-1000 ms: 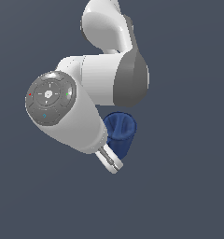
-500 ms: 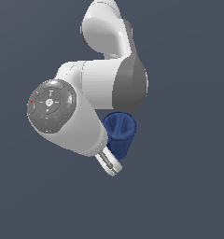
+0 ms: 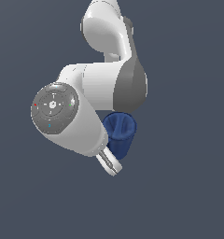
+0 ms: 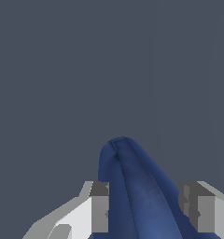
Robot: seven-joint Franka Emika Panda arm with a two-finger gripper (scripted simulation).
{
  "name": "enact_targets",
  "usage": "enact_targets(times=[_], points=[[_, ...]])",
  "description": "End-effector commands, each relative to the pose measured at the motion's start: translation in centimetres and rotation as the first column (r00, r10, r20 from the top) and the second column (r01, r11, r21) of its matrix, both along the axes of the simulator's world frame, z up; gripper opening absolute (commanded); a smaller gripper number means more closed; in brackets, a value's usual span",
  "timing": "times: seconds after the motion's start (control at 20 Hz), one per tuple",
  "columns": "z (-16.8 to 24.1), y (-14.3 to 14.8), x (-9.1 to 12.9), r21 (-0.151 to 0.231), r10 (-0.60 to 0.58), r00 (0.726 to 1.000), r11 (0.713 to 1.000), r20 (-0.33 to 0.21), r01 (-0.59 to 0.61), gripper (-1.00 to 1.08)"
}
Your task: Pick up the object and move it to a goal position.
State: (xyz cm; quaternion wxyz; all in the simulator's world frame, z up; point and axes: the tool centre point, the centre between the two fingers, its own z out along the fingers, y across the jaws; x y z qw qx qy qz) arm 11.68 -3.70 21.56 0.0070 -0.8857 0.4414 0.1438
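The object, a small dark blue tapered cup (image 3: 120,134), stands on the surface beside the white arm's hand in the exterior view, its open mouth facing up toward the camera. One finger (image 3: 110,164) sticks out below it; the hand itself hides the rest of the gripper. In the wrist view the blue cup (image 4: 137,191) fills the gap between both fingers, and my gripper (image 4: 149,210) is open around it, not gripping it. No handle shows in either view.
The white and grey arm (image 3: 109,79) takes up the middle of the exterior view, with its round grey joint cap (image 3: 54,108) toward that view's left. Around it lies only a flat dark grey background.
The arm has shifted slightly toward the exterior view's right and downward, while the cup has stayed in place. There is no grip on the cup yet.
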Motion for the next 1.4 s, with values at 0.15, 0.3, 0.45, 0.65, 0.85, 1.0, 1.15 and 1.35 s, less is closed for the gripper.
enact_targets(times=[0.15,0.3,0.45,0.65,0.85,1.0,1.15,1.35], points=[[-1.2,0.2,-0.3,0.000,-0.001,1.000,1.000,-0.001,0.001,0.28],[-1.7,0.2,-0.5,0.000,-0.001,1.000,1.000,-0.001,0.001,0.28],[-2.0,0.3,-0.5,0.000,-0.001,1.000,1.000,-0.001,0.001,0.28],[-2.2,0.4,-0.5,0.000,-0.001,1.000,1.000,-0.001,0.001,0.28],[-2.2,0.4,-0.5,0.000,-0.001,1.000,1.000,-0.001,0.001,-1.00],[-2.2,0.4,-0.5,0.000,-0.001,1.000,1.000,-0.001,0.001,-1.00],[-2.2,0.4,-0.5,0.000,-0.001,1.000,1.000,-0.001,0.001,-1.00],[-2.2,0.4,-0.6,0.000,-0.001,1.000,1.000,-0.001,0.001,-1.00]])
